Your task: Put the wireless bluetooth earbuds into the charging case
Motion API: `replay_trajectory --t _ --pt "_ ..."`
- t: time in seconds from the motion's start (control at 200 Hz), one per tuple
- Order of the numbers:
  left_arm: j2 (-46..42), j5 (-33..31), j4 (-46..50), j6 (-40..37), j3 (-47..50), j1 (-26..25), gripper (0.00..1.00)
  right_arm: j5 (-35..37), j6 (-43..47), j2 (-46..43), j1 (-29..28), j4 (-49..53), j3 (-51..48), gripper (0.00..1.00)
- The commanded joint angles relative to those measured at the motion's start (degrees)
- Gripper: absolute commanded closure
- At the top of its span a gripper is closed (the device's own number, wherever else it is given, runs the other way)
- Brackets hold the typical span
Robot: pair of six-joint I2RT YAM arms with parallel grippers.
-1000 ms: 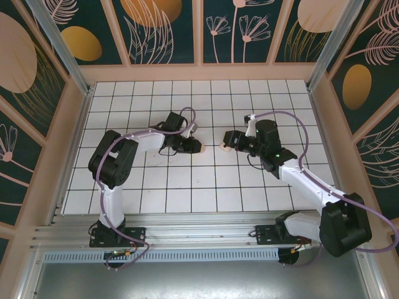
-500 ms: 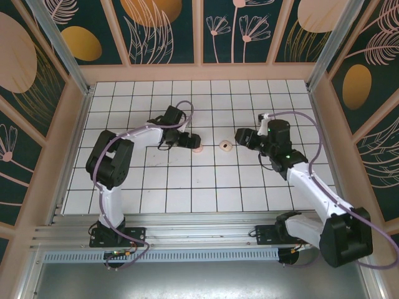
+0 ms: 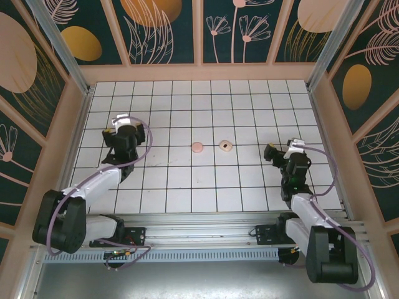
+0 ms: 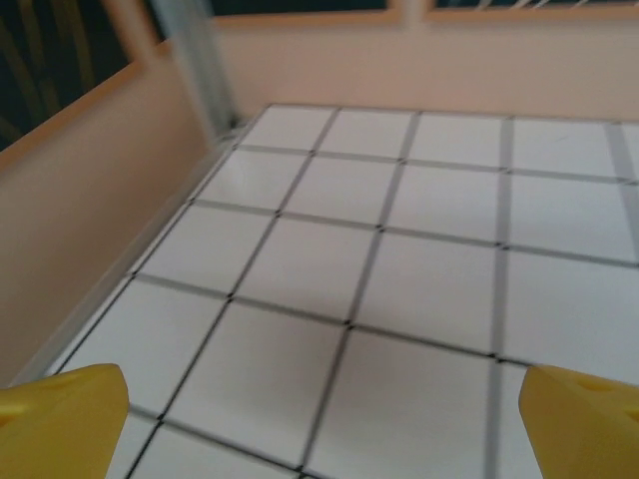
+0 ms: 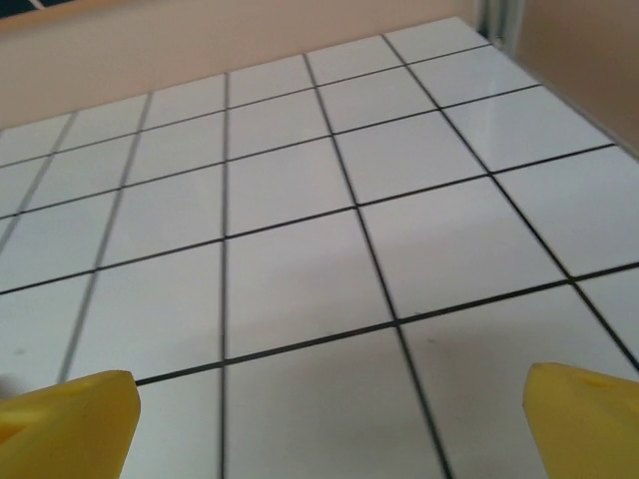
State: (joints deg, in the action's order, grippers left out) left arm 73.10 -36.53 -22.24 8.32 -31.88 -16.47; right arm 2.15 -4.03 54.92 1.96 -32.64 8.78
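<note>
Left pincer (image 3: 117, 128), right pincer (image 3: 272, 151) newly wide

- The white tiled table (image 3: 206, 180) under me has thin black lines between its square tiles.
- Low peach-coloured walls (image 3: 199, 73) stand along its far, left and right edges.
- Above them, dark teal panels (image 3: 171, 31) carry pale leaves and orange ovals.
- Aluminium posts (image 3: 59, 43) rise at the two far corners.
- A silver rail (image 3: 199, 233) runs along the near edge.
</note>
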Motion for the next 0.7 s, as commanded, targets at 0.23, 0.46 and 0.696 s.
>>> replay_trajectory --t 0.23,0.46,0.696 --pt "10.3 2.1 -49.9 -13.7 17.9 1.2 0.01 -7.4 5.8 17.8 4.8 -32.0 -0.6 0.01" --pt "16.6 16.9 -66.6 -4.0 24.2 12.9 0.01 -10.8 7.6 22.1 4.7 -23.5 5.9 0.01" --pt "14.4 17.1 -54.2 -1.8 19.8 14.2 0.01 -7.9 6.5 22.0 4.7 -24.0 5.8 0.01"
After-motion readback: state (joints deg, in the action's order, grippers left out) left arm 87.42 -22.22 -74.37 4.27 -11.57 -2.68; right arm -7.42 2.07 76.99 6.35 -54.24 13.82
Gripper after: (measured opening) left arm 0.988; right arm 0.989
